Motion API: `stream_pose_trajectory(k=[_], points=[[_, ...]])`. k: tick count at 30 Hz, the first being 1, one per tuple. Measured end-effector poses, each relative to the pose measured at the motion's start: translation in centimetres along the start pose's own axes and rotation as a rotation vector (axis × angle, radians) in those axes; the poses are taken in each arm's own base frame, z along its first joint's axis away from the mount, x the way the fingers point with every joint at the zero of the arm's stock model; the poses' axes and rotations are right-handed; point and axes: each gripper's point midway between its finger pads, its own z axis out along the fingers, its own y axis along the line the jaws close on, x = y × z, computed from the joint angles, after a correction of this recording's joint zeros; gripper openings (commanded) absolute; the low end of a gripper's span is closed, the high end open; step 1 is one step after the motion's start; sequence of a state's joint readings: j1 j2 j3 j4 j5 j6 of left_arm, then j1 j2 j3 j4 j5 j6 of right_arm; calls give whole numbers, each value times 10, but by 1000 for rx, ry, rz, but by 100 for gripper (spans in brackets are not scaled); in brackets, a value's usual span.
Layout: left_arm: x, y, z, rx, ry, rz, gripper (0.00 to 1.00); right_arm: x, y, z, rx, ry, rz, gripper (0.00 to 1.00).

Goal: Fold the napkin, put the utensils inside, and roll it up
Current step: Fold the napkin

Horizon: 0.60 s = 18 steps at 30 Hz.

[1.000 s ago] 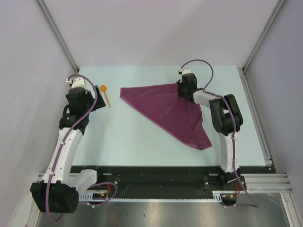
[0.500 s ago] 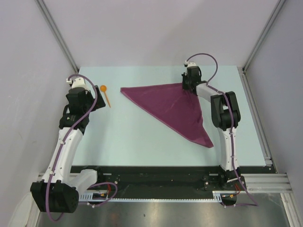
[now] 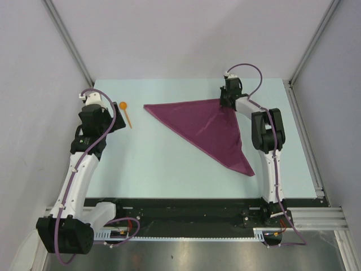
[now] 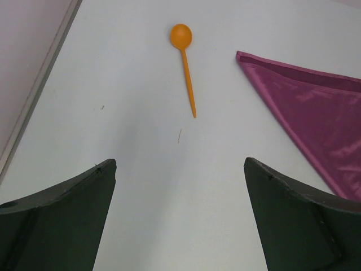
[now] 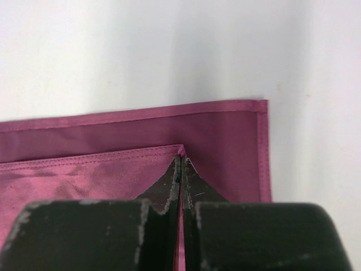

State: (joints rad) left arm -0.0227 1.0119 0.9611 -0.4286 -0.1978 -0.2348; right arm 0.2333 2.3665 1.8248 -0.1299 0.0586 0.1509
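Note:
The plum napkin (image 3: 208, 127) lies folded into a triangle across the middle of the pale table. My right gripper (image 3: 226, 101) is shut on the upper layer's corner at the napkin's far right tip. In the right wrist view that gripper (image 5: 181, 160) pinches the folded corner of the napkin (image 5: 113, 141), a little inside the lower layer's corner. One orange spoon (image 3: 126, 113) lies left of the napkin. My left gripper (image 3: 115, 121) hovers just left of the spoon (image 4: 184, 62), jaws wide open with nothing between them; the napkin's left tip (image 4: 304, 101) shows too.
Metal frame posts and grey walls enclose the table (image 3: 169, 164) on the left, right and back. A black rail (image 3: 186, 212) runs along the near edge between the arm bases.
My right gripper has carried the napkin's corner farther back and right, pulling the top layer flat into a neat triangle. The left arm has not moved.

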Motion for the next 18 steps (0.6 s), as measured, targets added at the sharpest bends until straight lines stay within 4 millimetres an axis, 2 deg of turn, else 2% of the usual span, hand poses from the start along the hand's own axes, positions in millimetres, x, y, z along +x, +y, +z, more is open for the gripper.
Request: stream_pose_trajectory(k=[9,18], points=[[0,0,0,0,0,0,100,-7,-17,6,26,-6,61,0],[1,0,1,0,3,1,100,-15,-19,16,30,-16,72,0]])
